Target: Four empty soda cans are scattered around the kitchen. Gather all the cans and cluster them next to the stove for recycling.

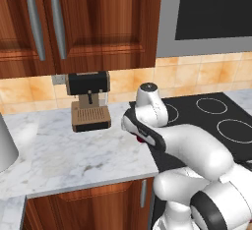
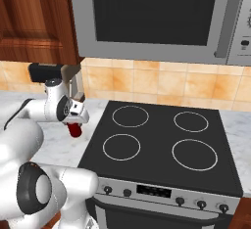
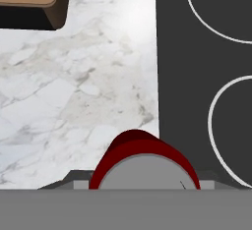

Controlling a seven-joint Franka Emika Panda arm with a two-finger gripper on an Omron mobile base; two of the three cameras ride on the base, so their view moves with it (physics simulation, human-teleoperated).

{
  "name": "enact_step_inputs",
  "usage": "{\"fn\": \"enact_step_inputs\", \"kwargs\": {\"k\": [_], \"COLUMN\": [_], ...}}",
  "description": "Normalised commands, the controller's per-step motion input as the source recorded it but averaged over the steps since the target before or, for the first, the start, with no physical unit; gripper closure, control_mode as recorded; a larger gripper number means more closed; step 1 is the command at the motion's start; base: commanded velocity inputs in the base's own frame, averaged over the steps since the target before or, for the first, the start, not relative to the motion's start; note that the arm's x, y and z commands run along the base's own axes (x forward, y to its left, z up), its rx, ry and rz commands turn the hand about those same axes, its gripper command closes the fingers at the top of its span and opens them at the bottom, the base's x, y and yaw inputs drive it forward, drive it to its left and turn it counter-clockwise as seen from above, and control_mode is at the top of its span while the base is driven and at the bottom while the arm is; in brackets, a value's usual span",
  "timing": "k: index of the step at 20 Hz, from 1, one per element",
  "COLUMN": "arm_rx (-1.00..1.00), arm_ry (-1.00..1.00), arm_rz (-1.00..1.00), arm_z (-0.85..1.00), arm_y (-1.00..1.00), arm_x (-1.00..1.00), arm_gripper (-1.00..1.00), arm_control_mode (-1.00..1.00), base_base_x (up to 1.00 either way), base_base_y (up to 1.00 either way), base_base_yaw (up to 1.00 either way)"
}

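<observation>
Over the marble counter just left of the stove, I have the gripper pointing down with a red soda can between its fingers. In the right base view the can hangs below the hand, its lower end clear of the stone, beside the cooktop's left edge. In the left base view just a sliver of red peeks out under the wrist. From the hand view I look straight down on the can's grey top and red wall, close against the camera, with the pale marble beneath on the left and the black glass with its white burner rings on the right. The jaws are closed part-way, narrow enough to clasp the can's sides; the fingertips themselves show on either side of the can.

At the far side of the counter, against the tan tile wall, stands a brown and black coffee machine, well apart from the can; its tray corner shows at the top left of the hand view. A steel microwave hangs above the stove, and wooden cabinets hang above the counter.
</observation>
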Motion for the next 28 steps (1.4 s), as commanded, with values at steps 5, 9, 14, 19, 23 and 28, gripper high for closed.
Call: {"fn": "enact_step_inputs", "kwargs": {"k": [5, 9, 14, 19, 23, 28], "arm_rx": [0.00, 0.00, 0.00, 0.00, 0.00, 0.00], "arm_ry": [0.00, 0.00, 0.02, 0.05, 0.03, 0.03], "arm_rz": [0.00, 0.00, 0.00, 0.00, 0.00, 0.00], "arm_z": [-0.07, -0.05, -0.10, -0.17, -0.26, -0.30], "arm_y": [0.00, 0.00, 0.00, -0.06, -0.02, 0.00], "arm_x": [0.47, 0.30, 0.21, 0.02, 0.00, 0.00], "arm_gripper": [1.00, 1.00, 1.00, 1.00, 1.00, 1.00], "arm_control_mode": [-1.00, -1.00, -1.00, -1.00, -1.00, -1.00], "base_base_x": [0.00, 0.00, 0.00, 0.00, 0.00, 0.00], "base_base_y": [0.00, 0.00, 0.00, 0.00, 0.00, 0.00], "base_base_yaw": [0.00, 0.00, 0.00, 0.00, 0.00, 0.00]}}
